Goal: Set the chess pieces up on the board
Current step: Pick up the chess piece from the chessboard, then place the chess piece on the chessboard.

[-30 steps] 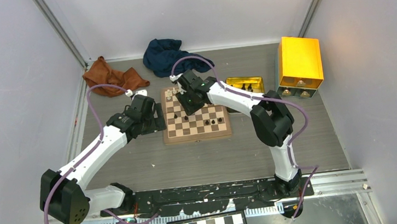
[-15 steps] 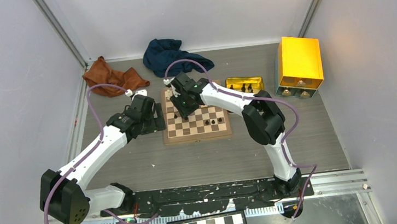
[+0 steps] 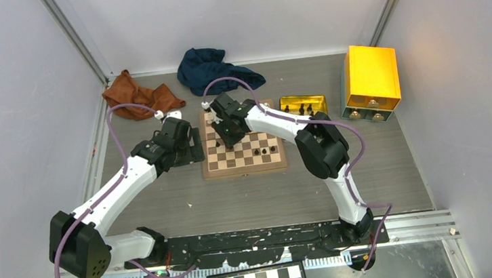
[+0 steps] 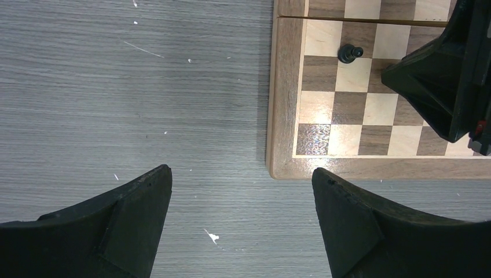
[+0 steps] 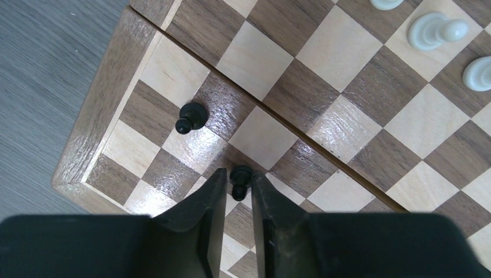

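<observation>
Top external view: the grey wood-grain table (image 3: 236,201) carries everything, with a yellow box (image 3: 370,76) at its far right. The left arm reaches to the board's left side; the right arm bends over the board's far left part. The board (image 3: 245,171), wooden with light and dark brown squares, lies flat mid-table. Behind it lie a blue cloth (image 3: 206,68) and a rust cloth (image 3: 137,93), and a gold tin tray (image 3: 302,98) sits just beside its far right corner. The left gripper (image 4: 243,214) hovers over bare table next to a board corner, its jaws spread wide and holding nothing. The right gripper (image 5: 238,180) points down at the board, jaws drawn narrow on either side of a black pawn (image 5: 241,172); whether they press it I cannot tell. A second black pawn (image 5: 191,117) stands nearby near the rim, and white pieces (image 5: 431,30) stand farther along the board.
</observation>
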